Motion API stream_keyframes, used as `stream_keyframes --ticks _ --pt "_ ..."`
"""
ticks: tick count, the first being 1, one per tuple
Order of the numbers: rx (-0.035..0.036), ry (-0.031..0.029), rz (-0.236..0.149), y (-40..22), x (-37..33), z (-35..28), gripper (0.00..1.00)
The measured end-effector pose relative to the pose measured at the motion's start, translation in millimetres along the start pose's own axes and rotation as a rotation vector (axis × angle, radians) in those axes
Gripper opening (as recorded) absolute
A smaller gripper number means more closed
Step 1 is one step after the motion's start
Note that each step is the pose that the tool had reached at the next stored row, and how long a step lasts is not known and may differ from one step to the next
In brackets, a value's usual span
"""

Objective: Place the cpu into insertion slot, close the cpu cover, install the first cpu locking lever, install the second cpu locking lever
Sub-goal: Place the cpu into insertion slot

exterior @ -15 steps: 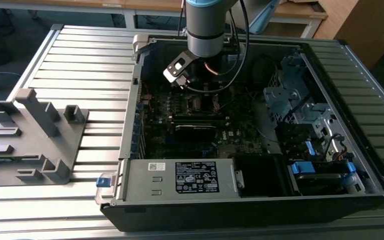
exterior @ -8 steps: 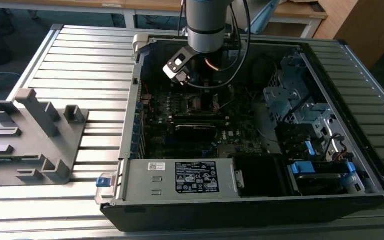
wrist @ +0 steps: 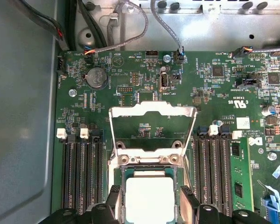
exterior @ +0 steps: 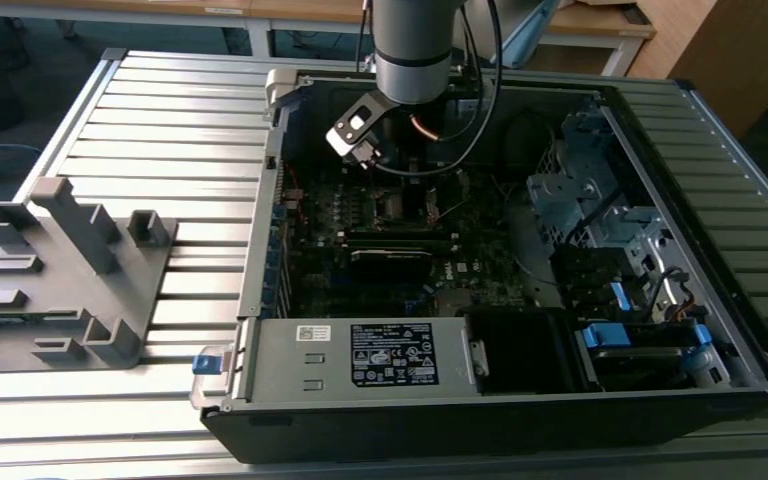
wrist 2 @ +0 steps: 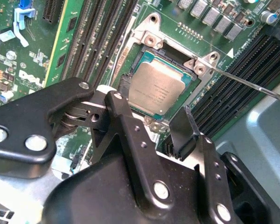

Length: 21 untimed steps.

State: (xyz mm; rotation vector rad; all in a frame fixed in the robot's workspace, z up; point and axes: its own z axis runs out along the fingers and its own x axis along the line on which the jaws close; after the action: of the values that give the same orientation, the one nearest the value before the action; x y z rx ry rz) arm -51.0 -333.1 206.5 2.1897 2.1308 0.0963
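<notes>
The cpu (wrist: 149, 198), a silver-grey square chip, lies flat in the insertion slot (wrist: 149, 169) on the green motherboard. The cpu (wrist 2: 156, 91) also shows in the second wrist view, inside the slot's dark rim (wrist 2: 144, 57). My gripper (wrist: 150, 193) hangs just over it, open, one black fingertip (wrist 2: 125, 86) at each side of the chip with a thin gap. The cpu cover (wrist: 151, 111) stands swung up behind the slot. A thin metal locking lever (wrist 2: 252, 86) sticks out unlatched beside the slot. In the exterior view my gripper (exterior: 364, 150) is inside the case, above the board.
The open computer case (exterior: 264, 330) lies on a slatted metal table. Black memory slots (wrist: 81, 172) flank the slot on both sides. Cables (wrist: 168, 28) run along the case wall. A grey plastic fixture (exterior: 64, 270) sits at the exterior view's left.
</notes>
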Motion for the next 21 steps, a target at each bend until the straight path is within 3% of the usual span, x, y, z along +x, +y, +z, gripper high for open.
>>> stream_keyframes --ticks 2,4,7,10,12,15,18,19,21 --pt "0.0001 -0.0001 0.000 0.0 0.0 -0.1 0.59" --pt "0.0000 -0.0001 0.000 0.0 0.0 -0.2 0.47" --pt "0.0000 -0.0001 0.000 0.0 0.0 -0.3 0.41" --pt "0.0001 -0.0001 0.000 0.0 0.0 -0.4 0.24" --pt "0.0001 -0.0001 0.000 0.0 0.0 -0.5 0.18" --pt "0.0000 0.0000 0.000 0.1 0.0 -0.6 0.10" --pt "0.0013 -0.0001 0.000 0.1 0.0 -0.7 0.10" --pt "0.0101 -0.0004 0.000 0.2 0.0 -0.7 0.10" --pt "0.0397 -0.0011 -0.001 0.6 0.0 -0.4 0.10"
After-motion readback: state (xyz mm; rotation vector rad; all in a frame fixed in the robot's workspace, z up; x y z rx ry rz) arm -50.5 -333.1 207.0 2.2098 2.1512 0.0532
